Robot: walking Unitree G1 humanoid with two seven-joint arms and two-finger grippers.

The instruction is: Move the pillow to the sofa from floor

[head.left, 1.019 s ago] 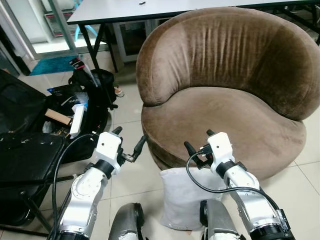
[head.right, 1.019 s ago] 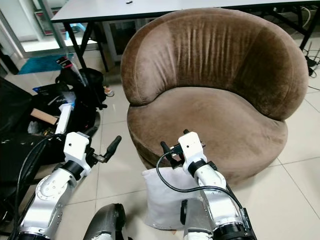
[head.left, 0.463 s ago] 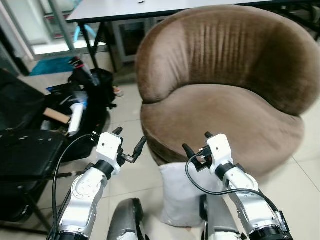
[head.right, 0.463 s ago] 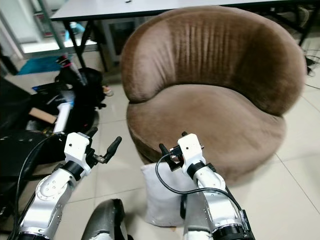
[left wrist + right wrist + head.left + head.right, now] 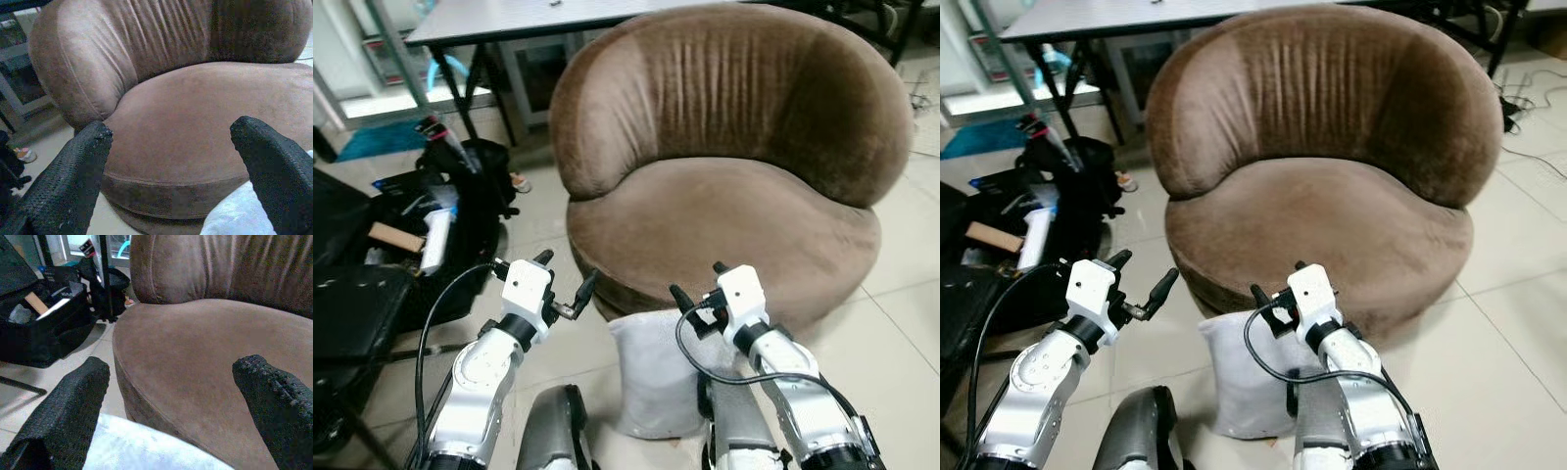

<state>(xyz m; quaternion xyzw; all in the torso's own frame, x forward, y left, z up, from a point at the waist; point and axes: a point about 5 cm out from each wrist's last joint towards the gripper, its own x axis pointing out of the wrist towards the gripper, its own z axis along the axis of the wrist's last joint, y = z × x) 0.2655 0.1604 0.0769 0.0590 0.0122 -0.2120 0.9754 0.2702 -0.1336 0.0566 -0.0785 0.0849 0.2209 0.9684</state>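
Note:
A white pillow [image 5: 651,377] stands on the tiled floor, leaning against the front of the round brown sofa [image 5: 724,196]. My left gripper [image 5: 566,272] hovers open just left of the pillow's top, nothing between its fingers. My right gripper [image 5: 697,281] hangs open above the pillow's upper right corner, close to the sofa's front edge. In the left wrist view the pillow [image 5: 234,220] shows low between the fingers [image 5: 73,171], with the sofa seat [image 5: 186,122] beyond. The right wrist view has the pillow [image 5: 137,445] below the open fingers [image 5: 73,406].
Black bags and an open case [image 5: 421,215] lie on the floor to the left. A black seat [image 5: 352,313] stands nearer at the left edge. A grey table [image 5: 509,15] is behind the sofa. Cables [image 5: 1528,108] trail at the right. My knees [image 5: 553,431] flank the pillow.
The whole picture has shifted left, so the camera has turned. Both arms keep the same pose with open fingers, and the pillow has not moved.

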